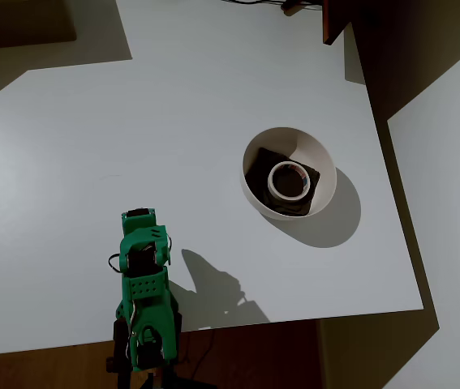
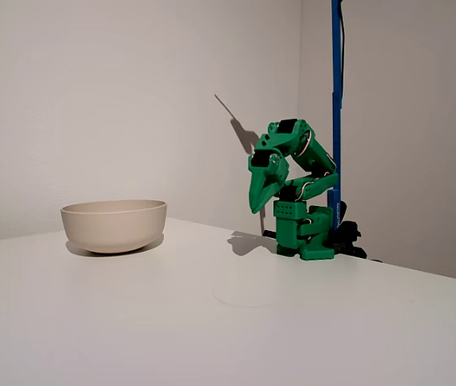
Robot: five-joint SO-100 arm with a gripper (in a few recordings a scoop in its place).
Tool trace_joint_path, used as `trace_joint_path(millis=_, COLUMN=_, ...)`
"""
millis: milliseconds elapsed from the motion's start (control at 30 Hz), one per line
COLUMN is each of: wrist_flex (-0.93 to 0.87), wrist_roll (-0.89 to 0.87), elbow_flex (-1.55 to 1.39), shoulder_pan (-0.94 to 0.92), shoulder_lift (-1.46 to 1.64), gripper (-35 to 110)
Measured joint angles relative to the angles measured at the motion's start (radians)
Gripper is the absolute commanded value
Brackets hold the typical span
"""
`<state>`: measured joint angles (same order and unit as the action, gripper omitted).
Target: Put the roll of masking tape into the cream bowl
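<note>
The roll of masking tape (image 1: 287,180) is lying flat on the dark pad (image 1: 260,161) inside the cream bowl (image 1: 320,156), right half of the white tabletop (image 1: 92,146) seen from overhead. The green arm's gripper (image 2: 257,205) is folded up by its base, well apart from the bowl, pointing down, looks closed and empty.

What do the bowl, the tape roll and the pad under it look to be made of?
The cream bowl: matte and smooth with a thin, even rim, likely ceramic or moulded plastic; I cannot tell which. The roll of masking tape: dull cream paper look, with faint reddish print inside the hole. The dark pad: flat, non-glossy, perhaps foam or felt.
</note>
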<state>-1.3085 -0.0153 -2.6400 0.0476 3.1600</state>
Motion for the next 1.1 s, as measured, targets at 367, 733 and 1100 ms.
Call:
trace_joint_path(millis=367, wrist_flex=-0.015, wrist_roll=-0.015, elbow_flex=-0.209, shoulder_pan=-0.014, shoulder_lift=0.222, gripper=-8)
trace_joint_path(millis=733, wrist_flex=-0.003, wrist_roll=-0.009, elbow_flex=-0.287, shoulder_pan=-0.031, shoulder_lift=0.222, gripper=-8)
trace_joint_path(millis=1100, wrist_flex=-0.003, wrist_roll=-0.015, elbow_flex=-0.287, shoulder_pan=-0.031, shoulder_lift=0.222, gripper=-8)
